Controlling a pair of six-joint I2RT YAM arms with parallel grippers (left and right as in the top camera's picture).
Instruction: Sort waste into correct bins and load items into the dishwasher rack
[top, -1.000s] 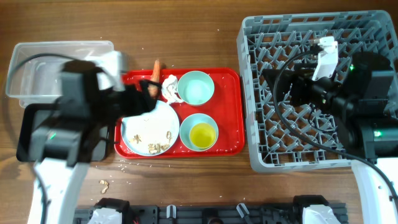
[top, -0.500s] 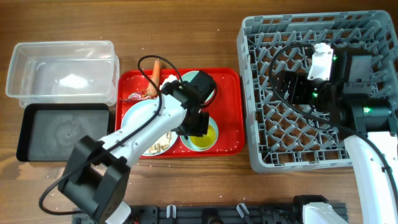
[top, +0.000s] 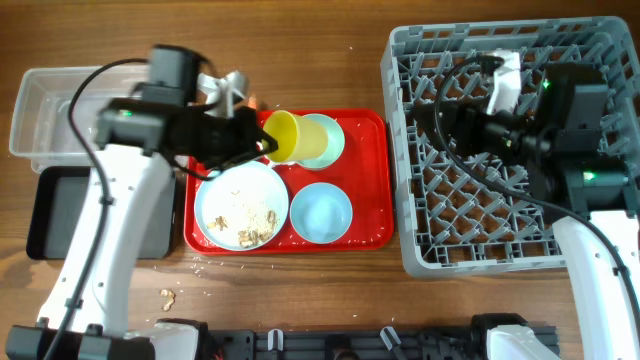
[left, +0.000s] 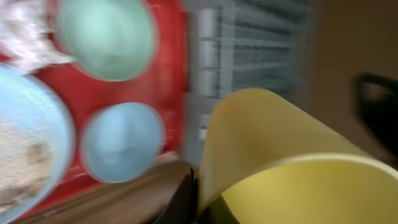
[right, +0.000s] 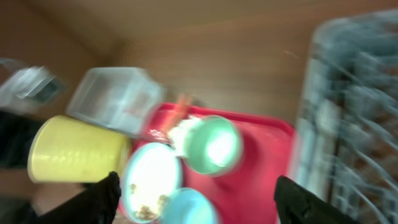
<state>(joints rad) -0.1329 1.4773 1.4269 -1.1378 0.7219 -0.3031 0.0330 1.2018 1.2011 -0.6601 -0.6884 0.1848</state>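
Left gripper (top: 258, 146) clamped, right gripper (right: 200, 198) spread

Glossy red tray (top: 370, 180) on grained wood table (top: 300, 60).

The wooden table (top: 300, 50) carries a red tray (top: 372, 180) near its middle. Left of the red tray lie a clear tub (top: 40, 120) at the far side and a black tray (top: 45, 215) just in front of it, and right of the red tray stands a big grey rack (top: 405, 200). A few pale crumbs (top: 167, 297) lie on the bare wood by the red tray's front left corner
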